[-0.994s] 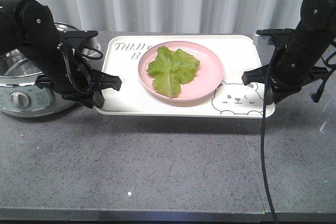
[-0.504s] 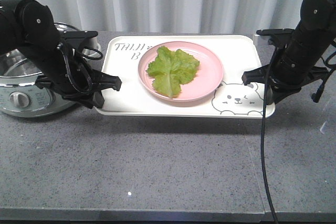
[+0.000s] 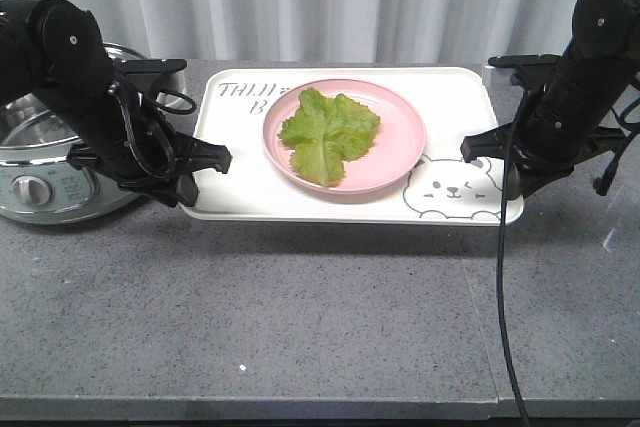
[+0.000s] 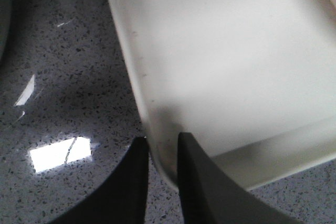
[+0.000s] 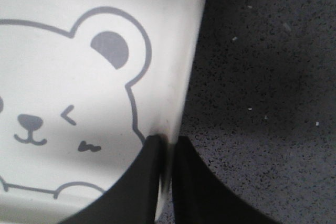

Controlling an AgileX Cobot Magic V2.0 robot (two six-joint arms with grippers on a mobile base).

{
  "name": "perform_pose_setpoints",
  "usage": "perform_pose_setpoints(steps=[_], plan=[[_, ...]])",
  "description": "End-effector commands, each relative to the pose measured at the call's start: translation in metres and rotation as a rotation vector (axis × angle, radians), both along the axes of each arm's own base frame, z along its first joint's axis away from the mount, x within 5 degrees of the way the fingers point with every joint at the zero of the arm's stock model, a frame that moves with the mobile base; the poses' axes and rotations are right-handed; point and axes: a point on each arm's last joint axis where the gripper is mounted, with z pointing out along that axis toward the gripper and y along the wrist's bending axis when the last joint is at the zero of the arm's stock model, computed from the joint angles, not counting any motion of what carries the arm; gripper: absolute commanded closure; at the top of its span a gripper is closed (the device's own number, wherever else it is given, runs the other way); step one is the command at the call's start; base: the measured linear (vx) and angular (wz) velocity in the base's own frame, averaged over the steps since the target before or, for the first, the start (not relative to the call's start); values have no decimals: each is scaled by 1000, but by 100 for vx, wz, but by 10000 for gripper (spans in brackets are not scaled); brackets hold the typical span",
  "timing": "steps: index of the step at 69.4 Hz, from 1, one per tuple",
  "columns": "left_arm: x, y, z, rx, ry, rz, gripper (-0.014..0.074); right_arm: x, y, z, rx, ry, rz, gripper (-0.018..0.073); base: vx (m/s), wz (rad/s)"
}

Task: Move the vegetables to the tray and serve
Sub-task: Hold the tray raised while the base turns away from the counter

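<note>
The vegetables, a crinkled green lettuce leaf (image 3: 328,134), lie on a round pink plate (image 3: 403,147) that stands on the cream tray (image 3: 240,185). My left gripper (image 3: 207,169) is shut on the tray's left rim near the front corner. The left wrist view shows its fingertips (image 4: 160,140) straddling that rim of the tray (image 4: 220,51). My right gripper (image 3: 488,160) is shut on the right rim beside the bear face. In the right wrist view its fingertips (image 5: 167,141) pinch the edge of the tray (image 5: 52,66). The tray is held up clear of the counter.
A silver electric pot (image 3: 40,162) stands at the far left, close behind my left arm. A black cable (image 3: 500,297) hangs from the right arm down across the grey speckled counter (image 3: 320,317). A pale curtain closes the back.
</note>
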Motion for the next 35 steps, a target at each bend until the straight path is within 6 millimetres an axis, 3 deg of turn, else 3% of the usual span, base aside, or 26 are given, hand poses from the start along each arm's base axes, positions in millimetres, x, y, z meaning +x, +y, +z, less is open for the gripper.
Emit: perform_pose_setpoints(steps=[1,35], plan=[[-9,-17,36,-166,-114,-16,604,-9,14,30,92,-84,48,568,-1,-5],[-9,-17,36,-166,-114,-16,604,-9,14,30,92,-84,48,568,0,-10]])
